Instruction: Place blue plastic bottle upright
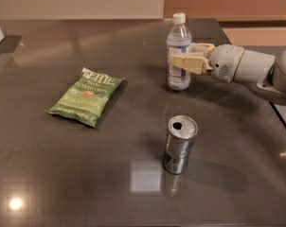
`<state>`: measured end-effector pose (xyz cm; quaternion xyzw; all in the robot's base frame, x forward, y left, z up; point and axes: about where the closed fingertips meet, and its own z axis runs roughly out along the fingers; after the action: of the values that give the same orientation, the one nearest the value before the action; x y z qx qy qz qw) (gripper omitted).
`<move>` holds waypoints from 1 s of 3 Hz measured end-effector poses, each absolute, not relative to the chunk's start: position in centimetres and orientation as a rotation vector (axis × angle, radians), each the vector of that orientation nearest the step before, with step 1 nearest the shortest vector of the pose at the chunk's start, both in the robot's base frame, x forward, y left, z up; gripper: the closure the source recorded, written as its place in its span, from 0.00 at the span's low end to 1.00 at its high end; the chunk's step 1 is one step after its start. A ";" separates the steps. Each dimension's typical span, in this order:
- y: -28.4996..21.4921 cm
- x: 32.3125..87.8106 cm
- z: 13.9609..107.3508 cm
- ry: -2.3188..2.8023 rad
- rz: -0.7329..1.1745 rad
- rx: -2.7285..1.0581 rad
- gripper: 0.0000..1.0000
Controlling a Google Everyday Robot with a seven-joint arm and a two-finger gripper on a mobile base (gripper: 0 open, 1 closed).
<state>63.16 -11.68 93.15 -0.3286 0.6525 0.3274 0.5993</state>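
Fingers (188, 63) of the gripper (183, 56) are clamped on the blue plastic bottle (179, 37), one cream pad lying across the near side of its label and the other reaching round the far side, where its tip is hidden behind the plastic. The gripper comes in level from the right edge of the worktop (237, 141), its white wrist and arm trailing off that way, so the bottle sits at the very end of the fingers, to their left.

The bottle's long axis runs straight up and down, white cap on top, at right angles to the reaching fingers. Its base appears to rest on the worktop, towards the far edge and right of the middle, though the dark, shiny surface makes it hard to be sure that no sliver of gap remains beneath.

The grip sits around the middle of the body, below the shoulder and above the base. Judged from this, the upright placing looks all but done, and what remains turns on the fingers parting sideways and backing off towards the right edge without nudging the bottle, which is tall and light.

A silver drink can (180, 144) stands well apart, nearer the front edge, and a green bag of jalapeño chips (86, 96) lies flat towards the left, both clear of the gripper's path.
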 end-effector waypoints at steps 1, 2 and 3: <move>-11.6 63.2 92.6 1.495 0.773 -0.758 0.85; -11.5 63.1 92.3 1.458 0.784 -0.755 0.61; -11.4 63.0 92.2 1.436 0.786 -0.754 0.38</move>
<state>62.98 -11.39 92.20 -0.3282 0.6248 0.3419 0.6206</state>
